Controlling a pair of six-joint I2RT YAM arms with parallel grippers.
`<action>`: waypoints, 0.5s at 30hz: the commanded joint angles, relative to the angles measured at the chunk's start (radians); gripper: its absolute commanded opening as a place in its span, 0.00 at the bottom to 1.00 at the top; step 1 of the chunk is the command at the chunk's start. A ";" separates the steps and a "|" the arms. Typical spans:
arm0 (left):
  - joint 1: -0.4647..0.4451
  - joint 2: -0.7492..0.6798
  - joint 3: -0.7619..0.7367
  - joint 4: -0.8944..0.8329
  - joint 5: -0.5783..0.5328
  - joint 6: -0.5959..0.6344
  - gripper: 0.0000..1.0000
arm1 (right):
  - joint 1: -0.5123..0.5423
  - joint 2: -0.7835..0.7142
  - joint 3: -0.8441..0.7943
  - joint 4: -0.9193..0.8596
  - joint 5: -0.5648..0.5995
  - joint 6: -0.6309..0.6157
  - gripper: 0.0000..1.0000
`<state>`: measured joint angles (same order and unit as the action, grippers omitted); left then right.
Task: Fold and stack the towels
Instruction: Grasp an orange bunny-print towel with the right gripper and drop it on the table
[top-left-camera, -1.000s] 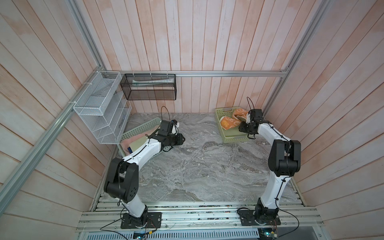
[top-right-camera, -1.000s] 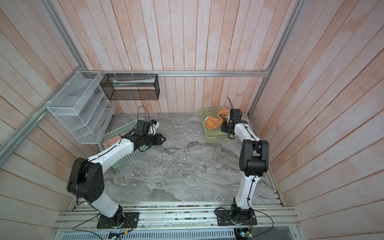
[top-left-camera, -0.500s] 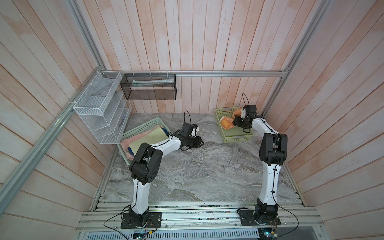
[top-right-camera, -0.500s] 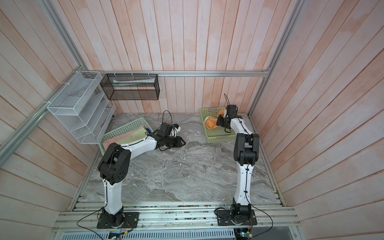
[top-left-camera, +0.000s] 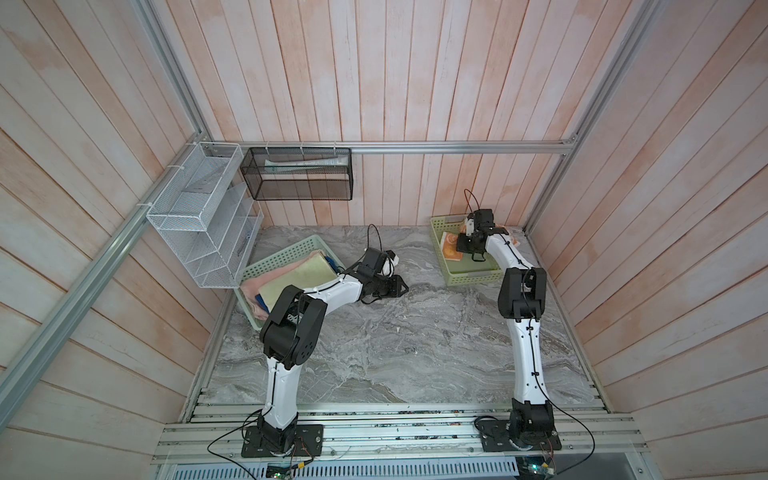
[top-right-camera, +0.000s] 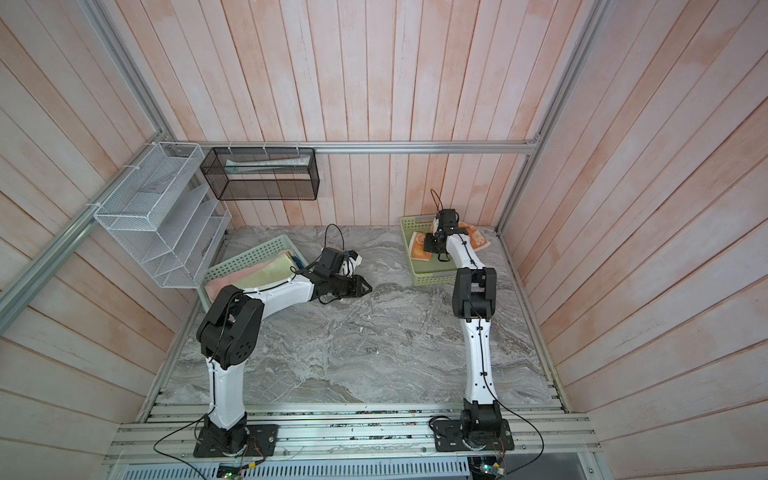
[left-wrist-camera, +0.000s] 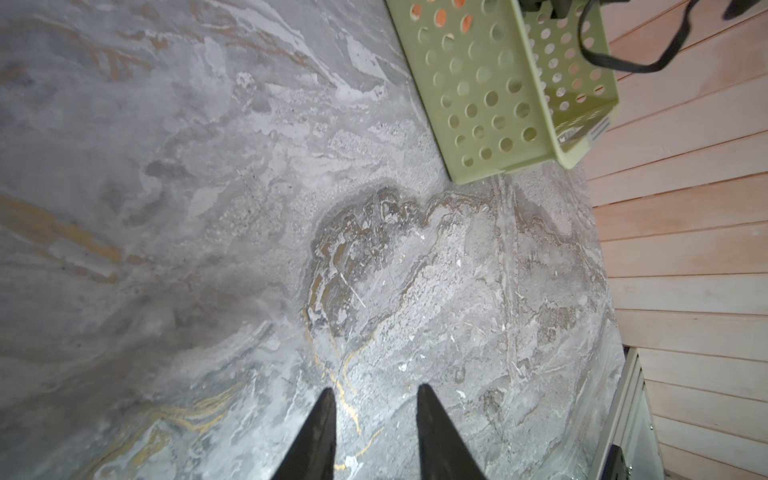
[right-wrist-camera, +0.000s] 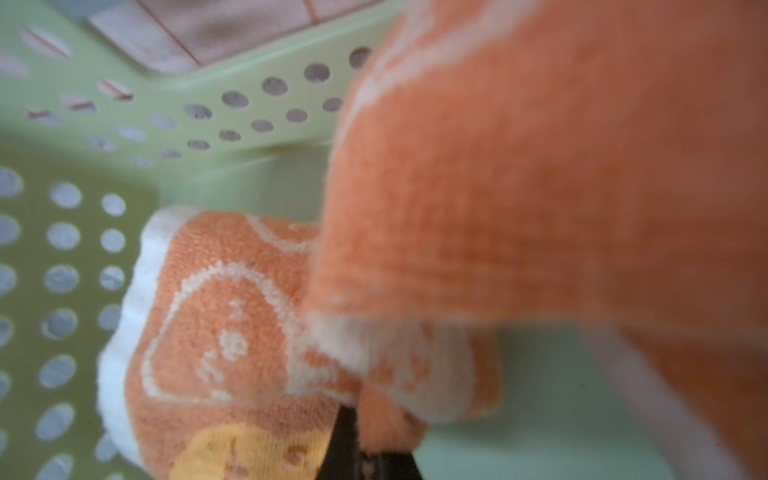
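Note:
An orange towel (right-wrist-camera: 540, 166) with cream cartoon outlines lies bunched in the green basket (top-left-camera: 469, 276) at the back right, partly draped over its right rim. My right gripper (right-wrist-camera: 374, 440) is down inside that basket, shut on a fold of the orange towel (top-left-camera: 449, 250). A pale yellow towel (top-left-camera: 297, 278) lies folded on a pink one (top-left-camera: 251, 286), with a blue edge (top-left-camera: 331, 262) showing, in the left basket (top-left-camera: 282, 253). My left gripper (left-wrist-camera: 374, 399) hangs open over bare marble right of that basket, nothing between its fingers.
A white wire rack (top-left-camera: 199, 216) and a black mesh basket (top-left-camera: 297, 178) hang on the back left walls. Wooden walls close in the marble table (top-left-camera: 415, 340) on three sides. The right basket's perforated wall (left-wrist-camera: 490, 95) shows ahead of my left gripper.
My left arm swung from over the left basket out toward the table's middle. My right gripper pushed deeper into the right basket and closed on the orange towel.

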<state>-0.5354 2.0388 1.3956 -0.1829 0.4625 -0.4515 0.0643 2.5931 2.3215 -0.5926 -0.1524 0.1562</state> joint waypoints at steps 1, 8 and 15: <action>-0.001 -0.044 -0.030 0.028 0.004 -0.009 0.34 | 0.010 -0.188 -0.063 -0.013 0.042 -0.042 0.00; -0.001 -0.172 -0.080 0.028 -0.044 -0.003 0.34 | 0.100 -0.582 -0.264 0.048 0.090 -0.053 0.00; 0.031 -0.382 -0.168 -0.015 -0.134 0.000 0.34 | 0.357 -0.983 -0.499 0.139 0.116 -0.081 0.00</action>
<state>-0.5243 1.7241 1.2583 -0.1860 0.3851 -0.4568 0.3618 1.6760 1.9079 -0.4812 -0.0357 0.0948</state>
